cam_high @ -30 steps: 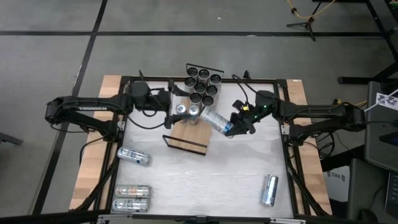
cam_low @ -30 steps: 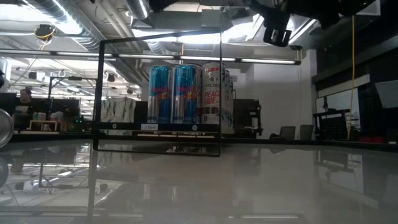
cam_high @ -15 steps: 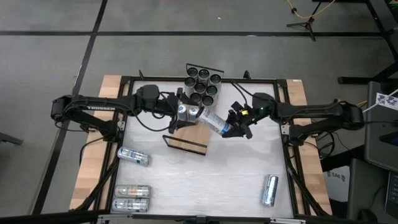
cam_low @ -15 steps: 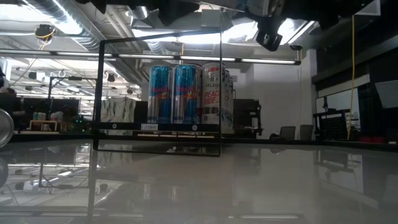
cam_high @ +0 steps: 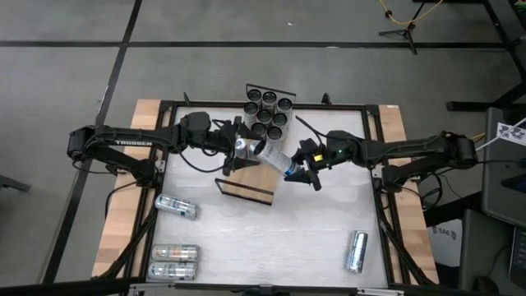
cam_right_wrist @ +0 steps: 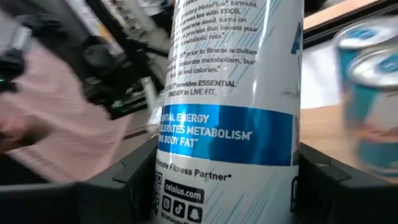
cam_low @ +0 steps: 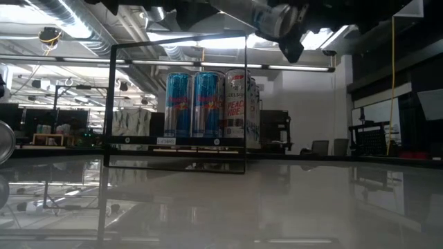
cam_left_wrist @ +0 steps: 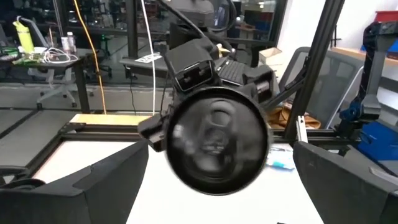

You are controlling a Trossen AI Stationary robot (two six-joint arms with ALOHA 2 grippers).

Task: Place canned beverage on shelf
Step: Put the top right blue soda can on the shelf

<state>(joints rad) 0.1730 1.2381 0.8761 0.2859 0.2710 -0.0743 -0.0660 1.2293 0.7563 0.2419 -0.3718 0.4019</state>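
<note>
**A:** Over the shelf (cam_high: 251, 175), near the worktop's (cam_high: 312, 230) centre, your right hand (cam_high: 302, 169) grips a white-and-blue Celsius can (cam_high: 278, 159) lying tilted in mid-air, its top toward ten o'clock. Your left hand (cam_high: 238, 150) waits there with fingers spread wide, holding nothing.

**B:** How far along?

**A:** Roughly halfway, I'd judge: about ten cans (cam_high: 267, 113) already stand at the shelf's twelve o'clock end. Four more lie on the worktop, three at eight o'clock (cam_high: 175, 251) and one at four (cam_high: 356, 251).

**B:** Any writing?

**A:** "ESSENTIAL ENERGY", "ACCELERATES METABOLISM", "celsius.com".
</note>
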